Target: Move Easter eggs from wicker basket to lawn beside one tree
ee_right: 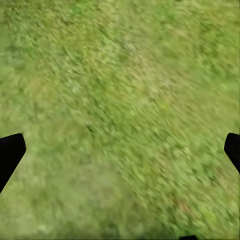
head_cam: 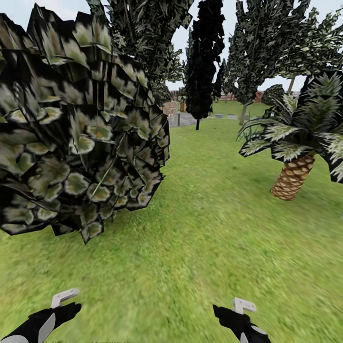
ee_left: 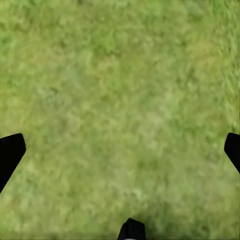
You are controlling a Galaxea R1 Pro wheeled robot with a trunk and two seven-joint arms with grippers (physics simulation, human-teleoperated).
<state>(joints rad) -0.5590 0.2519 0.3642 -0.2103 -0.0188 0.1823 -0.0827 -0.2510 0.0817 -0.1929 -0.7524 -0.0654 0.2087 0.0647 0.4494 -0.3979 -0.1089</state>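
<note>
Lawn ahead, no basket to steer by | left tool apart, empty | right tool apart, empty

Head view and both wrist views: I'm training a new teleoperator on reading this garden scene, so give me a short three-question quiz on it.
1. True or false: the small palm stands to the robot's right on the lawn.
2. Multiple choice: what lies between the left gripper's fingertips in the left wrist view? A) an egg B) bare grass C) a basket rim
3. Short answer: what looms closest on the robot's left in the head view?

Key
1. True; its scaly brown trunk rises from the grass at right.
2. B; the right gripper likewise spreads wide over grass.
3. A large leafy crown, dark with pale green mottling.
</note>
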